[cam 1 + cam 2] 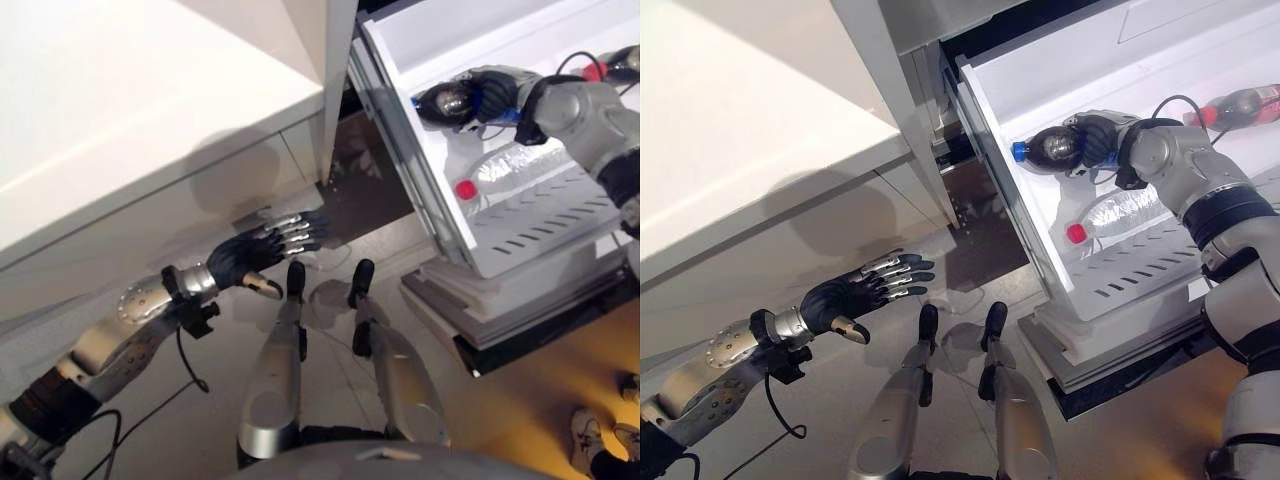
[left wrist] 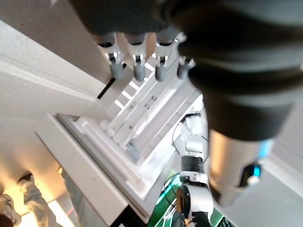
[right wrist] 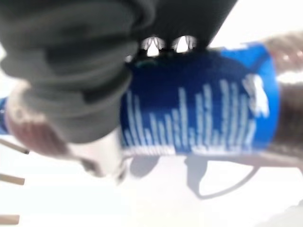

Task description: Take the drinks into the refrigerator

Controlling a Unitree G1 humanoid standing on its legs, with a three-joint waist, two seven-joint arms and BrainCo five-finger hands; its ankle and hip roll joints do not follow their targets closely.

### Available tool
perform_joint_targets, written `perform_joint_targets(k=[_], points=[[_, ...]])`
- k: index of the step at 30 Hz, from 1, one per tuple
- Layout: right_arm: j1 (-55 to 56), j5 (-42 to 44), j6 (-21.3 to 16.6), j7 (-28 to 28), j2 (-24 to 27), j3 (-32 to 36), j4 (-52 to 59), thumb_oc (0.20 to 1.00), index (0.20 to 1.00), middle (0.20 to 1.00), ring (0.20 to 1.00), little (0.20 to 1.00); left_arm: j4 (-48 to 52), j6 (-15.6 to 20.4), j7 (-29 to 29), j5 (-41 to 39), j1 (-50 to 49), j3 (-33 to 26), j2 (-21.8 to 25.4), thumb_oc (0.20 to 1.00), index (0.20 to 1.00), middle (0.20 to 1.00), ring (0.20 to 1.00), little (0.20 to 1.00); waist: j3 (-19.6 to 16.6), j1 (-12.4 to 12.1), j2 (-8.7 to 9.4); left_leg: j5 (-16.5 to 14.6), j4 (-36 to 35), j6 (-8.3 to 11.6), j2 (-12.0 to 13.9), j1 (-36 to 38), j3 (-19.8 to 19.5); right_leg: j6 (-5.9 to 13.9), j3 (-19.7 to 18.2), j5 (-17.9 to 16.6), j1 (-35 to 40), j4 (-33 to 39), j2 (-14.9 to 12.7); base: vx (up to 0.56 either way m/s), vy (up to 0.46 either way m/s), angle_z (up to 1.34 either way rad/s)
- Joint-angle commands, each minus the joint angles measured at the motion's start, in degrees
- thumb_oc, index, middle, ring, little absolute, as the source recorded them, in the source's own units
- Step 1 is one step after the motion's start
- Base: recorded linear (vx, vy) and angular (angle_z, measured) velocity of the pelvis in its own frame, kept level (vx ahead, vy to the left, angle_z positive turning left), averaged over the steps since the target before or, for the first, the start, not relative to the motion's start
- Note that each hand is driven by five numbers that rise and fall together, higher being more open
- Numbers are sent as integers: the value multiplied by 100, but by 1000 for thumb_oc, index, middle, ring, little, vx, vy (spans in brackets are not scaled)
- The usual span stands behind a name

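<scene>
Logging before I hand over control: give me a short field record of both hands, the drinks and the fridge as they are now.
right hand: curled round the blue-label cola bottle, inside the fridge
left hand: fingers straight, holding nothing, low beside the white cabinet
clear bottle: red cap, lying on the slotted shelf
red-label bottle: lying further back
fridge: open

A broad white flat-topped counter [image 1: 130,90] fills the upper left, its pale drawer fronts [image 1: 150,225] below the overhanging edge; a tall light-grey upright panel [image 1: 338,70] stands just beside the counter's right end; pale glossy floor [image 1: 340,215] runs beneath, turning warm yellowish [image 1: 545,395] at lower right; a person's white sneaker [image 1: 588,432] rests on that floor in the lower right corner, with another shoe [image 1: 632,386] near it at the frame edge.
</scene>
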State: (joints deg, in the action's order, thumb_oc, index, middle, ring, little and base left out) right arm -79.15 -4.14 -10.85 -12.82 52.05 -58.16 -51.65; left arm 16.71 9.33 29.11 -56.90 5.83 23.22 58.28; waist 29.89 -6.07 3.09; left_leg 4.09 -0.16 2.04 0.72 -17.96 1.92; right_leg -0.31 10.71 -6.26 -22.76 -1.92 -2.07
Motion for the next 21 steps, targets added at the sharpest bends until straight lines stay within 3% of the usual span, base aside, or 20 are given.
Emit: perform_joint_targets(k=[1,15,21], points=[[-645,-27,73,121,-57,-256,-142,1000,1000,1000,1000,1000,786,192,40,64,-359,-322,-178,1000,1000,1000,1000,1000,-9,-4,-156,129,-303,170,319,165,-216,503,43,276,-329,-944,-87,0,0,0],[-835,274,151,-139,367,-338,623,1000,1000,1000,1000,1000,690,41,213,10,-287,-485,-58,1000,1000,1000,1000,1000,-9,-48,-3,-59,-94,175,262,674,-209,493,61,284,430,-767,-143,-4,-7,2],[-659,899,76,-105,1116,-16,1537,1000,1000,1000,1000,1000,524,56,331,60,-361,-638,47,1000,1000,1000,1000,1000,-215,-30,189,-178,29,171,213,841,-140,532,26,180,876,-421,-140,10,-1,1]])
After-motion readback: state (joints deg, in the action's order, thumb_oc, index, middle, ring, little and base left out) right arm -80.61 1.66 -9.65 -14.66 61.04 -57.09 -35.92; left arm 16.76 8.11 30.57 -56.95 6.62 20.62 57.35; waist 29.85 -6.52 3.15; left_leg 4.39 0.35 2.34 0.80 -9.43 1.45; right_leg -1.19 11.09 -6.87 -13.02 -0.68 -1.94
